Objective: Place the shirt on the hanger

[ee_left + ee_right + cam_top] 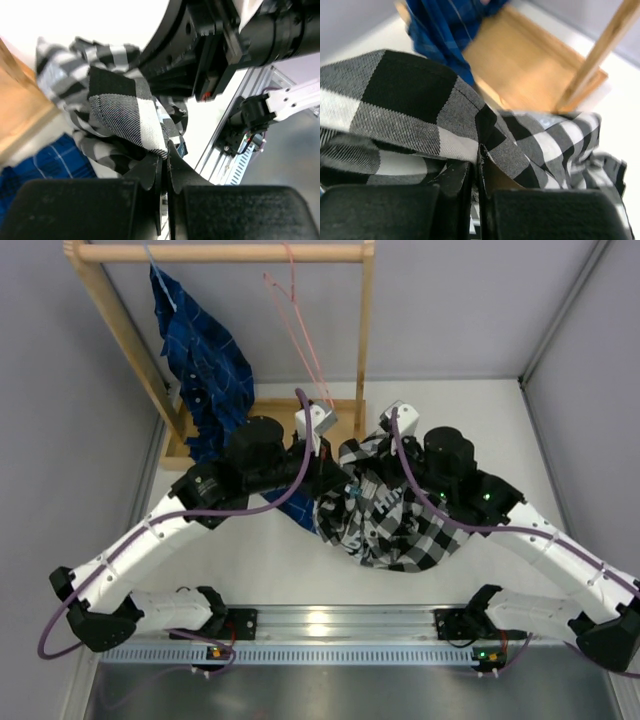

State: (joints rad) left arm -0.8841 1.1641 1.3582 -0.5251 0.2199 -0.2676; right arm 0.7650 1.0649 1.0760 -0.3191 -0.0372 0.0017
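Observation:
The black-and-white checked shirt (400, 525) hangs bunched between both arms, just above the table in front of the rack. My left gripper (335, 480) is shut on a fold of the shirt (125, 110), with the cloth edge pinched at its tips (166, 152). My right gripper (372, 462) is shut on another fold of the shirt (410, 100), which it pinches at its tips (479, 152). The two grippers are close together. The pink wire hanger (300, 330) hangs from the rack's rod, above and behind the grippers, apart from the shirt.
A wooden rack (220, 253) stands at the back, and its base board (520, 70) lies just behind the shirt. A dark blue plaid shirt (205, 360) hangs at the rack's left on a pale hanger. An aluminium rail (330, 620) runs along the near edge. Walls close both sides.

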